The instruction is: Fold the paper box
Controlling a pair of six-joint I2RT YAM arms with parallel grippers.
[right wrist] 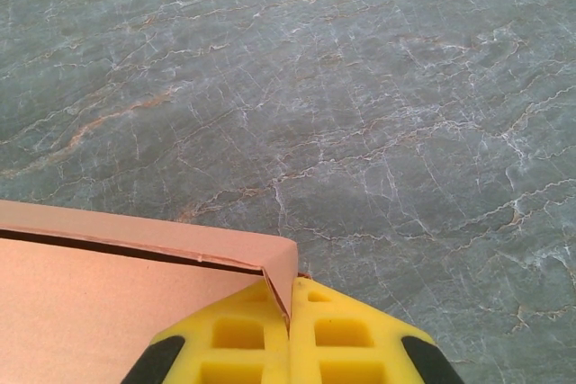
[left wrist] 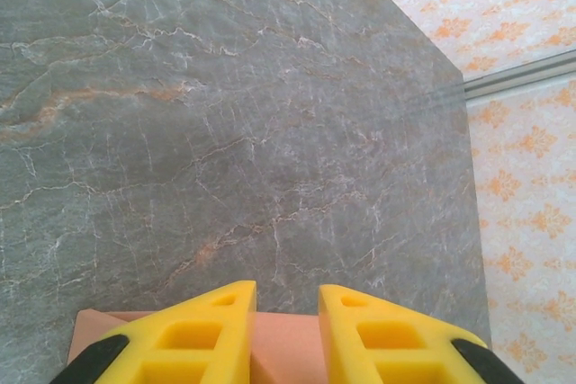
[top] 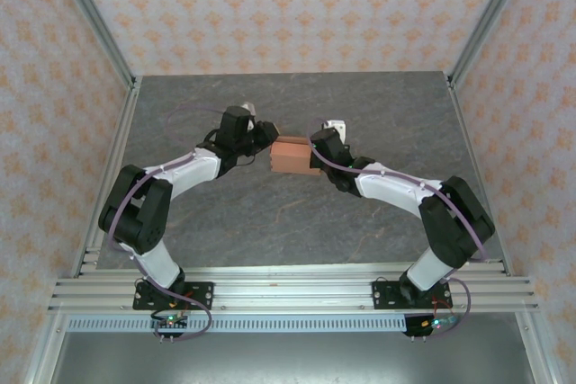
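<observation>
The box (top: pixel 290 154) is pinched at its corner wall by the shut right gripper (right wrist: pixel 290 287); the left gripper (left wrist: pixel 286 299) jaws are held narrowly apart over the box's opposite end.

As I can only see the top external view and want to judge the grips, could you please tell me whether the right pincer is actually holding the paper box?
Observer: Yes. In the right wrist view the right pincer is shut on a corner wall of the paper box, the card pinched between its fingers.
Operator: Thank you. And the left pincer?
Observer: In the left wrist view the left pincer has its fingers apart, with the box's card showing in the gap. I cannot tell whether they touch it.
</observation>
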